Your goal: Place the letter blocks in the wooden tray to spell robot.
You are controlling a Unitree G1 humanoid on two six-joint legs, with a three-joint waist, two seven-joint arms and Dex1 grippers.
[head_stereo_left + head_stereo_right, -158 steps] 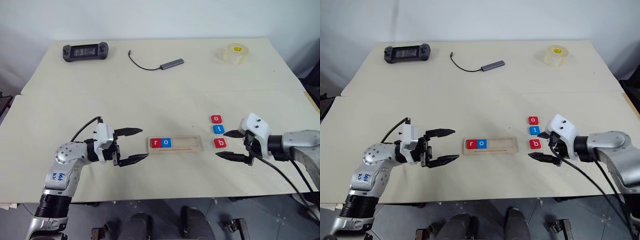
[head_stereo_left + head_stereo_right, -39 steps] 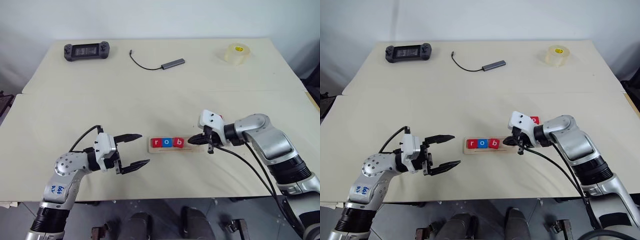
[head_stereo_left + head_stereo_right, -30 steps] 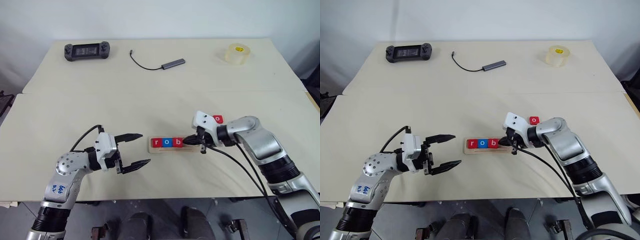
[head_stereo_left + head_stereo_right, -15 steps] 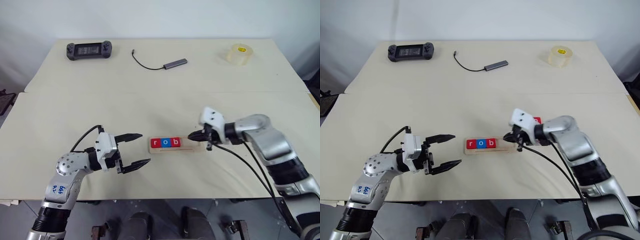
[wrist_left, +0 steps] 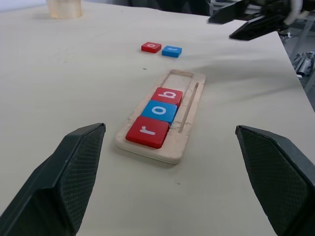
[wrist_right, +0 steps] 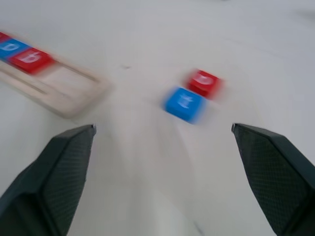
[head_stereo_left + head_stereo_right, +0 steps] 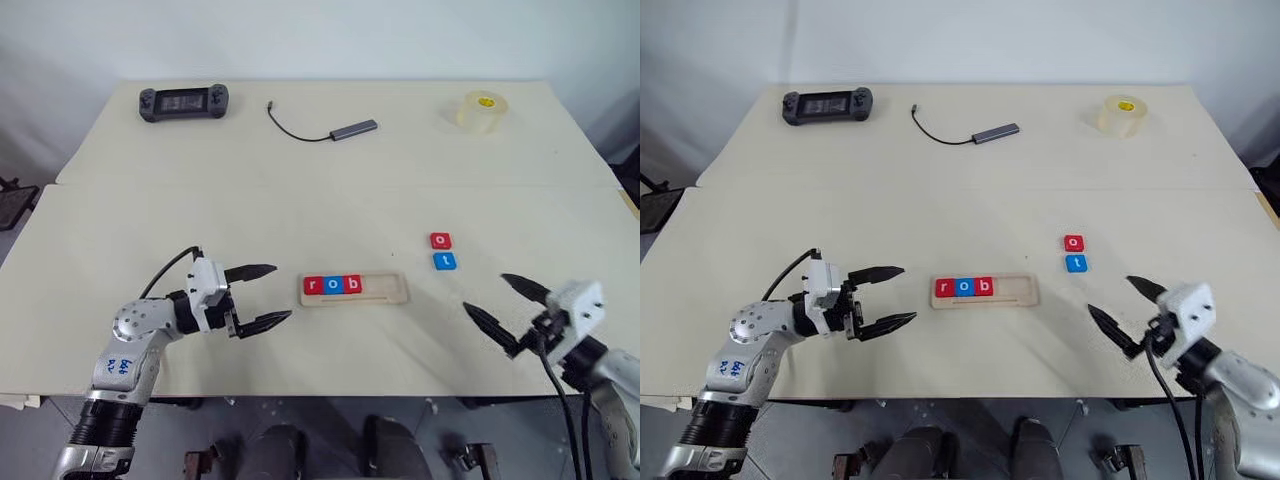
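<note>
Bright even light, motion-blurred wrist view

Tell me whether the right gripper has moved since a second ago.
Yes. The right gripper has pulled away from the wooden tray toward the table's near right edge, jaws open.

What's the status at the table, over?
Both grippers, left and right, open and empty. Tray holds r, o, b. Red o and blue t wait beside it. Nothing blocking.
</note>
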